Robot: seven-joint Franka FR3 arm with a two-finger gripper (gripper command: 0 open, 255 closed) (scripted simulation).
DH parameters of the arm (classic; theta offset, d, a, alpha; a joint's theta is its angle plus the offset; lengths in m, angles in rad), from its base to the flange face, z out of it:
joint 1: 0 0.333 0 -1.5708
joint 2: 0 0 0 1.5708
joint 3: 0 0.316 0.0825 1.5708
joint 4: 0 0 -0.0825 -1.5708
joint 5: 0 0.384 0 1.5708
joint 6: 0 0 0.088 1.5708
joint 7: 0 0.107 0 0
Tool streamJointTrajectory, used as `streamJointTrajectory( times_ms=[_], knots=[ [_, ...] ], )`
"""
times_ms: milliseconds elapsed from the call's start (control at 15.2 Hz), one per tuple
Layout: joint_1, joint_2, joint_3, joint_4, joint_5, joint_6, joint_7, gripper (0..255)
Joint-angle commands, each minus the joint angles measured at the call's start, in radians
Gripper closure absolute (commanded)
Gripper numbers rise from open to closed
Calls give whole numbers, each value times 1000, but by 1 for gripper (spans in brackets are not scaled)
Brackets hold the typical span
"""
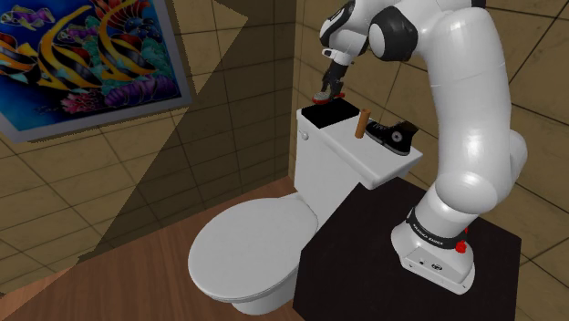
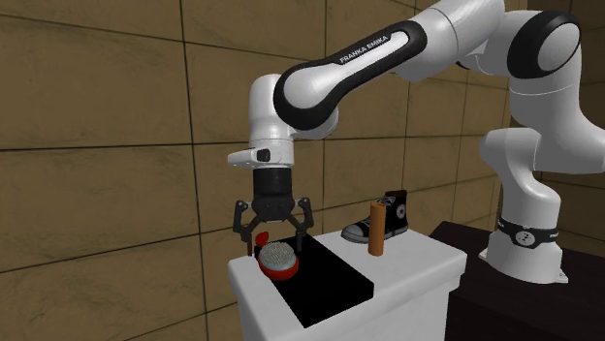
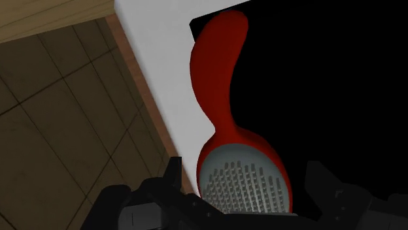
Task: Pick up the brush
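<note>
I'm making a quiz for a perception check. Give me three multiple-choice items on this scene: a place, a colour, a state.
1. Where does the brush lie? A) on the black panel atop the toilet tank B) on the toilet lid C) on the floor
2. What colour is its handle? A) blue B) red C) green
3. How do the gripper's fingers stand? A) shut on the sneaker B) shut, empty C) open
1 A: it rests on the panel. 2 B: the handle shows red. 3 C: the fingers stand apart beside the brush head.
</note>
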Motion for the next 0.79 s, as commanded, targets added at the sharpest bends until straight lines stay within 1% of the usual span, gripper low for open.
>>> streamJointTrajectory(
  times_ms=[0,132,198,726],
  knots=[
    [-3,14,7,-7,11,18,-10,0],
    [-4,18,9,-8,14,23,-13,0],
    [-4,21,11,-6,16,24,-12,255],
    [-5,22,11,-3,16,22,-12,255]
  ],
)
